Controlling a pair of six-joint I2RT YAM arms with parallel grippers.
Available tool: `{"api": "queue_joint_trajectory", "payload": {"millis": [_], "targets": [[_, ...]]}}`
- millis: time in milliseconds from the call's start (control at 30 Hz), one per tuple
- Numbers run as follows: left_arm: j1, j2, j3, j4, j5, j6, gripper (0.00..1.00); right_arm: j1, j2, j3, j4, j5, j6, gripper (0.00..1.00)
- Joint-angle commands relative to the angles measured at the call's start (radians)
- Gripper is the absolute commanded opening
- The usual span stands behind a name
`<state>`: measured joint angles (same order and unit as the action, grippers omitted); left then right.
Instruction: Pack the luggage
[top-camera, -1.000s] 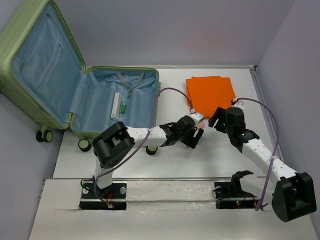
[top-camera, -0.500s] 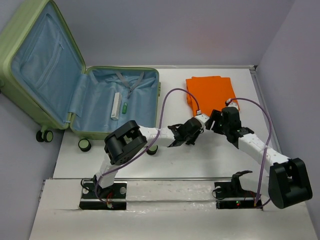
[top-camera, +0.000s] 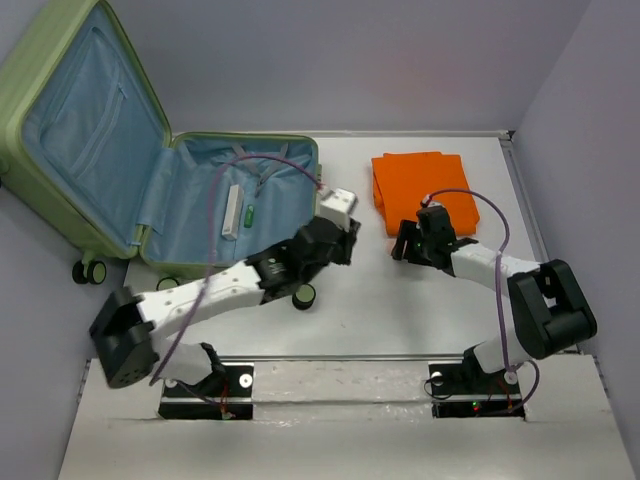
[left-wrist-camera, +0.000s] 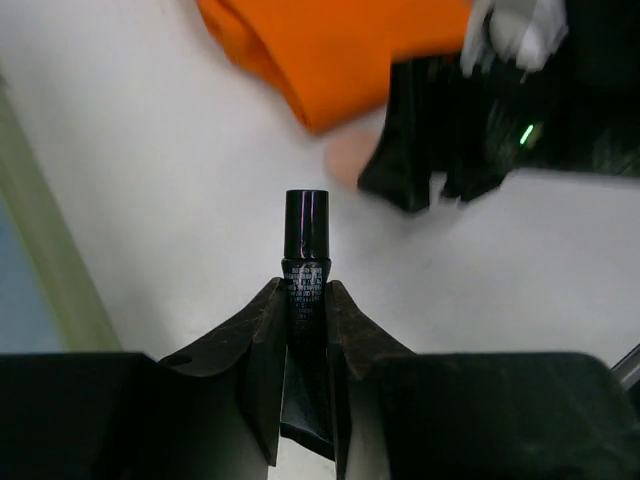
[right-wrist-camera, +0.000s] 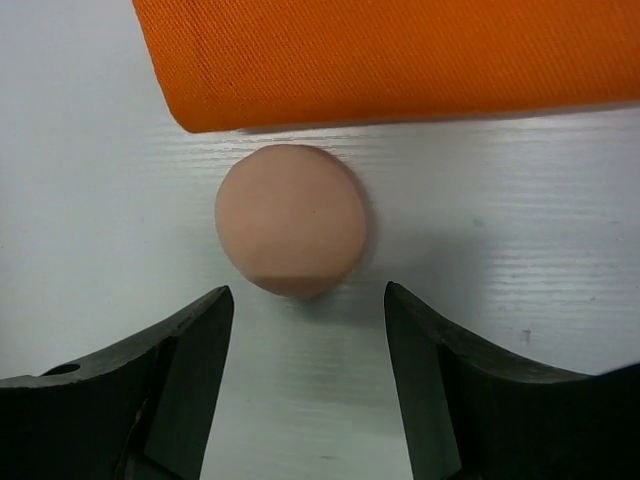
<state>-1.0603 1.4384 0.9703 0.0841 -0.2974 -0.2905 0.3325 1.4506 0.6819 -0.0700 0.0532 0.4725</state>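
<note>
The luggage (top-camera: 200, 215) lies open at the far left of the counter (top-camera: 400, 310), its lid propped up and its blue-lined base flat, with a white stick (top-camera: 232, 210) and a small green item (top-camera: 249, 213) already inside.

The left arm (top-camera: 220, 285) has pulled back from the near edge of the orange cloth (top-camera: 420, 185) and now reaches toward the suitcase's right rim. Its jaws, wide a second ago, have closed narrow on a small black tube (left-wrist-camera: 305, 225), which stands upright between them. That item looks picked and ready to go into the base.

The right arm (top-camera: 480, 262) has moved in to the cloth's near edge. Its jaws stand fairly wide, their tips just short of a round peach sponge (right-wrist-camera: 290, 220) that lies on the counter just beside the cloth. They do not touch it. That is probably the next item to pick.
</note>
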Motion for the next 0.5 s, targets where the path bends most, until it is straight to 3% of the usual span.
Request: {"api": "queue_joint_trajectory", "payload": {"millis": [0, 33, 100, 133, 167, 200, 233, 467], "targets": [[0.204, -0.333, -0.063, -0.007, -0.174, -0.127, 0.31, 0.023, 0.086, 0.074, 0.067, 0.03, 0.021, 0.65], [0.303, -0.37, -0.086, 0.006, -0.167, -0.153, 0.34, 0.034, 0.1, 0.082, 0.09, 0.039, 0.025, 0.57], [0.385, -0.447, -0.146, 0.02, -0.18, -0.168, 0.42, 0.043, 0.12, 0.088, 0.093, 0.062, 0.037, 0.41], [0.42, -0.458, -0.166, 0.029, -0.177, -0.176, 0.52, 0.043, 0.117, 0.087, 0.102, 0.066, 0.041, 0.34], [0.454, -0.463, -0.18, 0.031, -0.164, -0.202, 0.93, 0.043, 0.113, 0.084, 0.107, 0.071, 0.046, 0.2], [0.511, -0.463, -0.208, 0.032, -0.137, -0.219, 0.99, 0.054, 0.093, 0.079, 0.111, 0.08, 0.051, 0.14], [0.529, -0.46, -0.219, 0.036, -0.125, -0.245, 0.99, 0.063, 0.077, 0.071, 0.116, 0.082, 0.049, 0.07], [0.542, -0.504, -0.263, 0.081, -0.063, -0.256, 0.99, 0.204, -0.171, 0.089, 0.073, 0.027, 0.028, 0.07]]}}
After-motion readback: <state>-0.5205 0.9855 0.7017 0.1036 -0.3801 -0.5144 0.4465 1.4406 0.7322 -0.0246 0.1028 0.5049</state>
